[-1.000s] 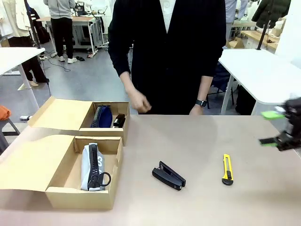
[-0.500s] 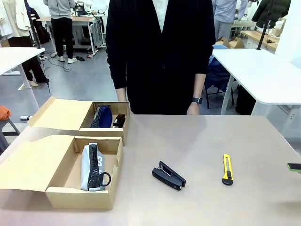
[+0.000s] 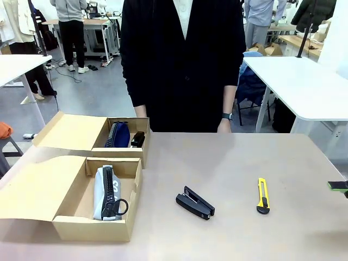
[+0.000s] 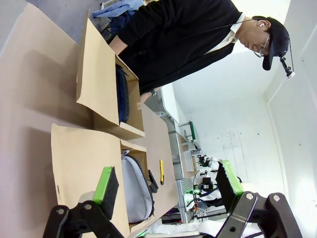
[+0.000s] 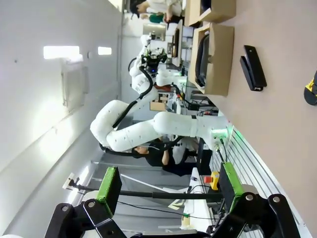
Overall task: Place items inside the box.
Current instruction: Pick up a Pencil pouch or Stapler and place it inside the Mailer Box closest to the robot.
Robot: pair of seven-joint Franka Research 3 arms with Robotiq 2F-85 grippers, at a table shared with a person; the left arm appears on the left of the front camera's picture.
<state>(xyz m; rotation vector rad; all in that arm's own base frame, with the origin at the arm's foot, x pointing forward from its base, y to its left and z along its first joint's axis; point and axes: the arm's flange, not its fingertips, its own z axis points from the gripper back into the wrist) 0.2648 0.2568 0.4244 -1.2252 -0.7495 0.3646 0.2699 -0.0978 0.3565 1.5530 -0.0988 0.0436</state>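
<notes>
Left pincer (image 4: 167,181): jaws wide, green pads (image 4: 106,184) far apart, nothing between them. It looks along both cardboard boxes toward the person.

Right pincer (image 5: 168,187): jaws wide too, and empty. In the front view one of its green pad tips shows at the picture's right edge, near the right side of the table (image 3: 228,163) and well apart from the items lying there. Its own camera looks sideways across the table top, with the stapler and the box far ahead.

Utility knife (image 3: 262,195): yellow, nearest item to the right pincer. Lies flat on bare table, long axis running near to far. Outside the box.

Stapler (image 3: 194,203): black, on bare table to the left of the utility knife and apart from it, set at a slant. Between the utility knife and the box, touching neither.

Box (image 3: 92,227): near left corner of the table, lid flap (image 3: 38,187) folded out flat to the left. Grey pouch (image 3: 109,191) lies inside, lengthwise, zip up, black ring pull toward the near end.

Smaller box (image 3: 117,151): just behind the box, flap also open to the left. Holds a dark blue pouch (image 3: 118,134) and a black object (image 3: 138,139) beside it, too small to name.

Person (image 3: 182,60): dark top, stands at the far edge of the table. One hand (image 3: 224,126) is at the table's far edge, with a watch on that wrist.
</notes>
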